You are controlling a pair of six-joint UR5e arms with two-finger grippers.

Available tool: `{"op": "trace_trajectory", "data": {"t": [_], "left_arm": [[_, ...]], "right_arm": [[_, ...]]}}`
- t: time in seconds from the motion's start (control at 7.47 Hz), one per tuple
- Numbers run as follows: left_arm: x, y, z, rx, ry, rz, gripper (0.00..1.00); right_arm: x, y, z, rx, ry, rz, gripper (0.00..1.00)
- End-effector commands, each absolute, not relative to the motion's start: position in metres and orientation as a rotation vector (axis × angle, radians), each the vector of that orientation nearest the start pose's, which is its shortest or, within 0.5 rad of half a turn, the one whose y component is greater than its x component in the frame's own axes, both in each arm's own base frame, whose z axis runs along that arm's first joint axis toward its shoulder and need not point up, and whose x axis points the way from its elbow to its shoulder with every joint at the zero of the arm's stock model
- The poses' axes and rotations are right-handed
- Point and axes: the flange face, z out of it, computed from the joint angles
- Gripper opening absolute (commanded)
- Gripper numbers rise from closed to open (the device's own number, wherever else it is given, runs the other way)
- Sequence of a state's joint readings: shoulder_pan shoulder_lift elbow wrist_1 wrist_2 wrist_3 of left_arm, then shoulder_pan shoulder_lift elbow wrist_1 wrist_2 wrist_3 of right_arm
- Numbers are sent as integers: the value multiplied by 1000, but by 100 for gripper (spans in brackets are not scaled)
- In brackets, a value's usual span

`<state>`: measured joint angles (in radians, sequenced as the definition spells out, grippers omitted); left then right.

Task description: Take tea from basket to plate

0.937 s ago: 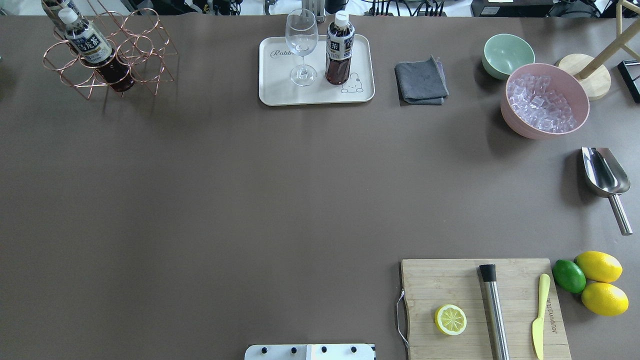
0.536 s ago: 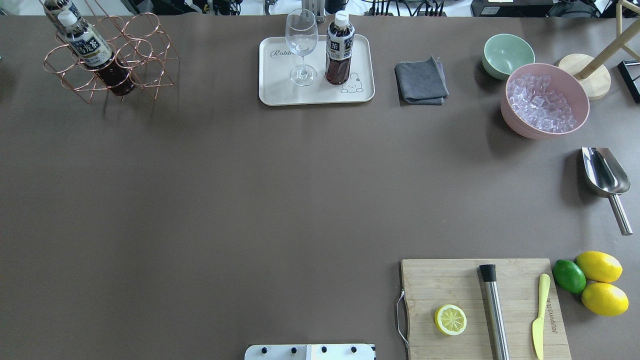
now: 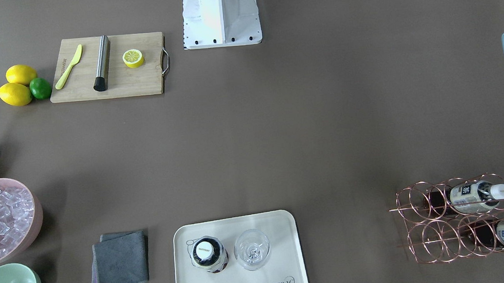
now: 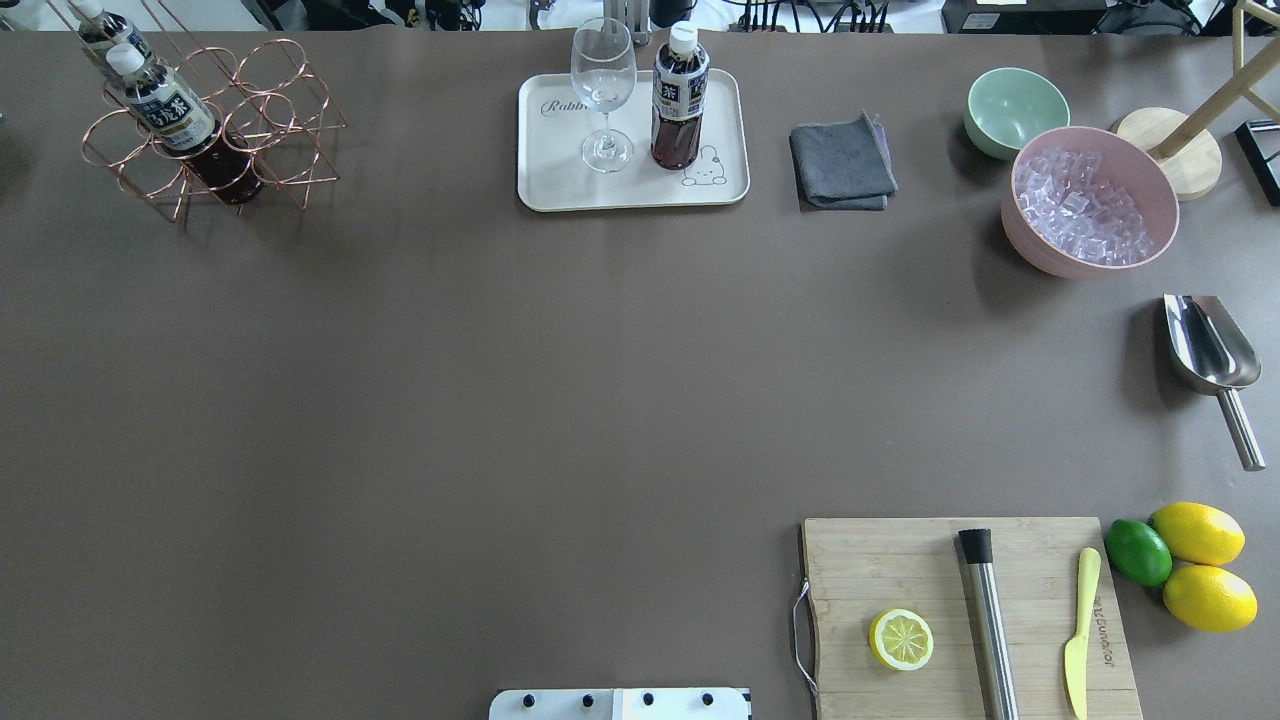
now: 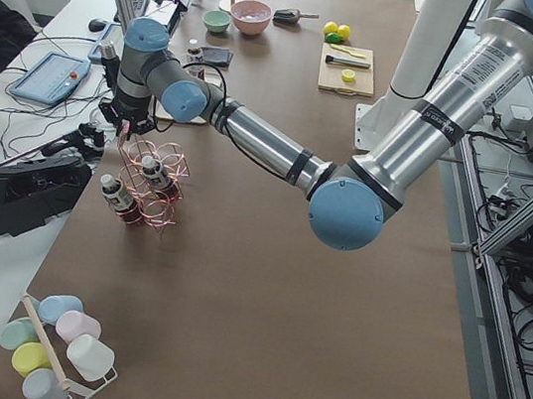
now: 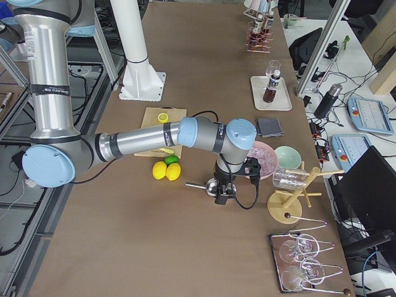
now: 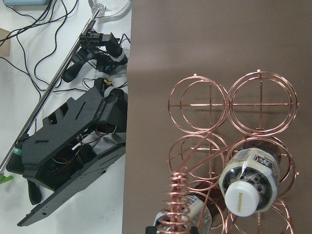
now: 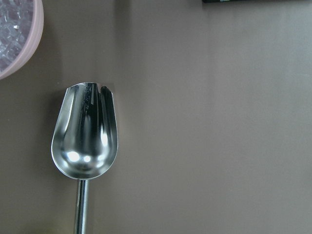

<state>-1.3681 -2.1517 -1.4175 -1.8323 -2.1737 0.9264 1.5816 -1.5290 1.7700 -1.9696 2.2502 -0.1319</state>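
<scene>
– So what's on the counter (image 4: 500, 350) right now? And what's the room like?

– Plain brown top, with desks, cables and a tablet along the far side. The white robot base (image 3: 221, 15) sits at the near edge. On the robot's right there's a cutting board (image 4: 965, 615) with a lemon half (image 4: 901, 640), a steel muddler (image 4: 988, 620) and a yellow knife (image 4: 1080, 630). Further back on that side are the scoop (image 4: 1208, 350), a pink bowl of ice (image 4: 1088, 200), a green bowl (image 4: 1015, 110) and a grey cloth (image 4: 842, 160).

– And the tea?

– One tea (image 4: 680, 100) stands upright on the plate (image 4: 560, 180), right next to a wine glass (image 4: 603, 85) and just behind the bear drawing. Two more bottles (image 4: 170, 105) lean in the basket (image 4: 262, 118) at the far-left corner.

– What about the jaws?

– The left jaws grip the basket's coiled handle (image 7: 178, 204). They're mostly closed, with the coil held between them. The right jaws hover just above the scoop, but their opening can't be made out.
</scene>
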Motion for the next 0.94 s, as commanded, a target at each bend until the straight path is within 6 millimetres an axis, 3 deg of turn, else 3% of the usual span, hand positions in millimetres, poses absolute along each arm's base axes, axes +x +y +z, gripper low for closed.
{"op": "trace_trajectory", "data": {"t": [0.0,0.27,0.8], "left_arm": [[69,-722,353,890,322,1255,97],[69,-721,352,892,324,1249,98],[73,-717,348,885,357,1193,98]], "right_arm": [[77,-483,588,-106,-688,-61,100],[76,-468,609,-150,-690,-45,100],[81,-463,638,-205,-693,-16,100]]}}
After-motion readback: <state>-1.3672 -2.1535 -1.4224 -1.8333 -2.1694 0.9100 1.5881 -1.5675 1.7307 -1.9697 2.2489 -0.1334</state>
